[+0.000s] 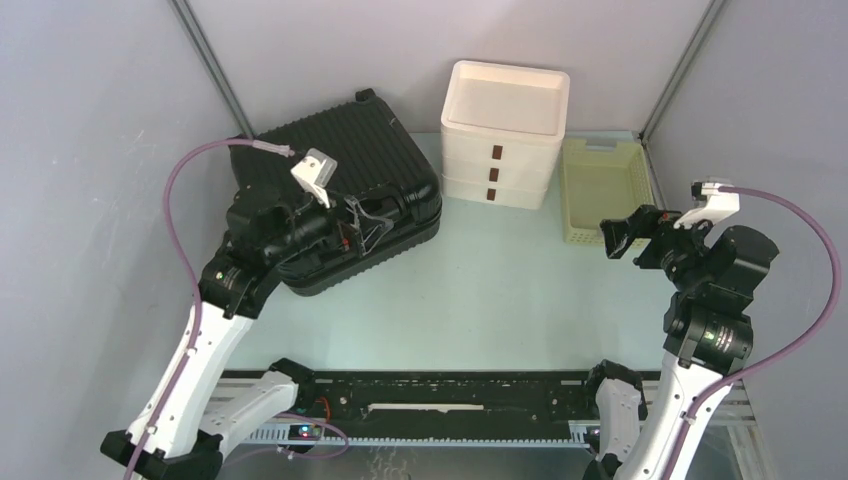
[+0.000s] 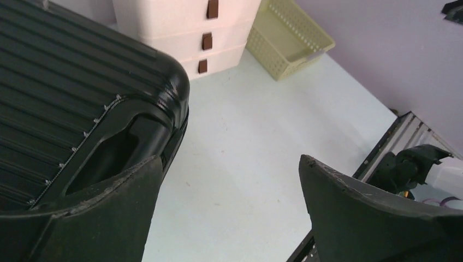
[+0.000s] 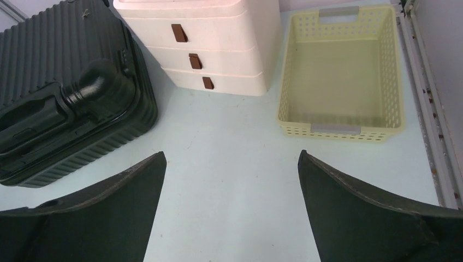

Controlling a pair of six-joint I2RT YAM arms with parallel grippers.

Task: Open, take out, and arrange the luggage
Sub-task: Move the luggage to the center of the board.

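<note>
One black ribbed suitcase (image 1: 345,175) lies flat and closed at the far-left corner of the tabletop (image 1: 500,275). Its one recessed handle (image 2: 144,134) faces the near side. Just to its right, against the far edge, stands one white drawer box (image 1: 505,135) with three drawers (image 3: 218,57), each bearing one brown pull (image 3: 178,33), so three pulls in all. One pale yellow slatted basket (image 1: 600,190) sits in the far-right corner, just beside the box, with two grey grips, one at each end.

Two arms are in view. The left gripper (image 2: 230,161) hangs over the near right corner of the suitcase, its two fingers (image 2: 109,218) spread wide apart and gripping nothing. The right gripper (image 3: 232,155) is raised over the right side of the tabletop, near the basket's near end, and its two fingers (image 3: 371,213) likewise stand wide apart around bare tabletop.
</note>
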